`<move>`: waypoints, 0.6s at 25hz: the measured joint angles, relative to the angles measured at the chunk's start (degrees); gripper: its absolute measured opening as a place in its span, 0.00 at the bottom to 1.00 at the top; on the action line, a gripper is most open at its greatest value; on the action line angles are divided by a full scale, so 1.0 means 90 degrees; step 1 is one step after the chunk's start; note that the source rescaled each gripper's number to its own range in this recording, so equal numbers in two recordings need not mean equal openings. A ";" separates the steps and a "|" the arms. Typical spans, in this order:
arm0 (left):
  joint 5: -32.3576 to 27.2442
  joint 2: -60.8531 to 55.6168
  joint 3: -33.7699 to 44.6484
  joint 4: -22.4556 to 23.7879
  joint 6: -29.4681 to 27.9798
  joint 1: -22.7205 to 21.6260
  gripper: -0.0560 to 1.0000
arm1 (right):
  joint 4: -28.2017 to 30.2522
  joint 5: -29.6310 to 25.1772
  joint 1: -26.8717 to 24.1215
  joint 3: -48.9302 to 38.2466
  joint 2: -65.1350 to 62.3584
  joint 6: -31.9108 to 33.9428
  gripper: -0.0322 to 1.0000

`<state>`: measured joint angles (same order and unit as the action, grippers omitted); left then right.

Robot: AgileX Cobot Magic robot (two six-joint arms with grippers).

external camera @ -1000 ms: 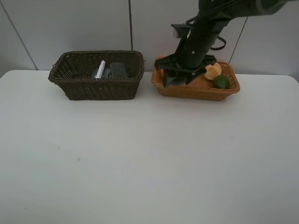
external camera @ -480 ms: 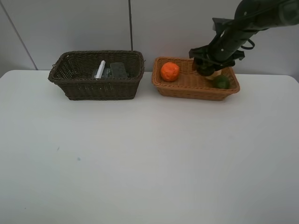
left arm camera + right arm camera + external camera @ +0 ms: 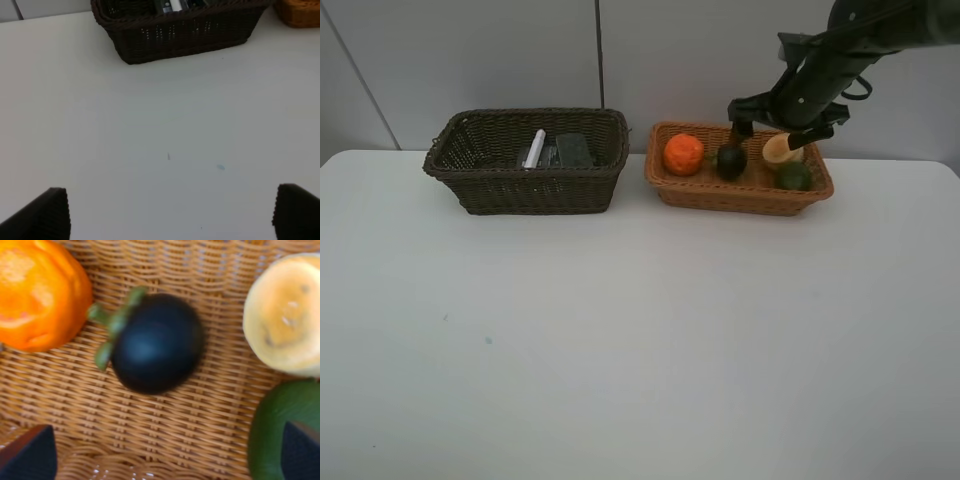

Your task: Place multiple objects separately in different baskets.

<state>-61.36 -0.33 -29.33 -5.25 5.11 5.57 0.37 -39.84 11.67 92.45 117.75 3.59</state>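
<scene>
1. Though only its fingertips show at the frame edge, the left gripper (image 3: 170, 215) hangs spread over the bare table (image 3: 640, 330).
2. Farther back, the right gripper (image 3: 775, 128) stands released above the mangosteen (image 3: 731, 161), which lies in the tan basket (image 3: 740, 195).
3. The dark basket's (image 3: 525, 190) wall partly hides the white marker (image 3: 535, 148).

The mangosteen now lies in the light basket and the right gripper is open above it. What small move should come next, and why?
Probably lift the right gripper straight up, clear of the light basket. Its jaws are open and the mangosteen rests free on the weave between the orange and a pale fruit, so nothing is left to hold there.
</scene>
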 joint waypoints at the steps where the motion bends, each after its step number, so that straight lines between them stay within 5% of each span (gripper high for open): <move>1: 0.0000 0.0000 0.0000 0.0000 0.0000 0.0000 1.00 | 0.0083 -0.0060 -0.0072 0.0013 -0.0125 0.0045 1.00; 6: 0.0000 0.0000 0.0000 0.0000 0.0000 0.0000 1.00 | 0.0700 -0.0364 -0.1080 0.0019 -0.0745 0.0306 1.00; 11: 0.0000 0.0000 0.0000 0.0000 0.0000 0.0000 1.00 | 0.0576 -0.0482 -0.2316 -0.0674 -0.1596 0.0411 1.00; 15: 0.0000 0.0000 0.0000 0.0000 0.0000 0.0000 1.00 | 0.0530 -0.0148 -0.2417 -0.1983 -0.2729 0.0357 1.00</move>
<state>-61.36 -0.33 -29.33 -5.25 5.11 5.57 5.14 -41.17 -10.07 74.61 93.20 6.80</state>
